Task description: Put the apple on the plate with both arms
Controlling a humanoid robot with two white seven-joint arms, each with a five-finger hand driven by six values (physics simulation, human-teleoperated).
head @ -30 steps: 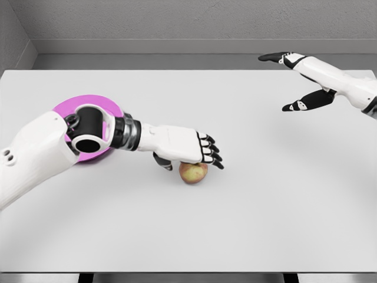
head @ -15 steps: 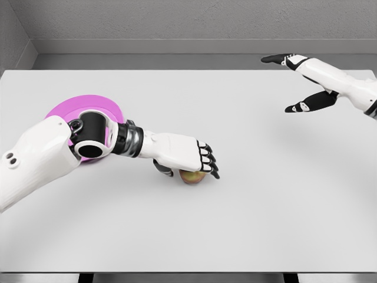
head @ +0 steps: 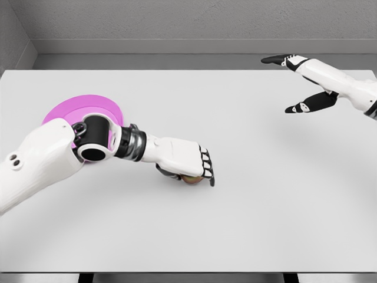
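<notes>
The apple (head: 191, 179) lies on the white table near its middle, almost wholly covered by my left hand (head: 189, 171). That hand presses down over it with fingers curled around the right side and thumb on the left side. The pink plate (head: 82, 111) sits at the left, partly hidden behind my left forearm. My right hand (head: 300, 82) hovers at the far right above the table, fingers spread and holding nothing.
The white table (head: 235, 206) ends in a front edge near the bottom of the view. A grey wall runs along the back.
My left hand has lowered onto the apple and closed around it, hiding most of it. The left forearm dropped, uncovering more of the plate. The right arm barely moved.
</notes>
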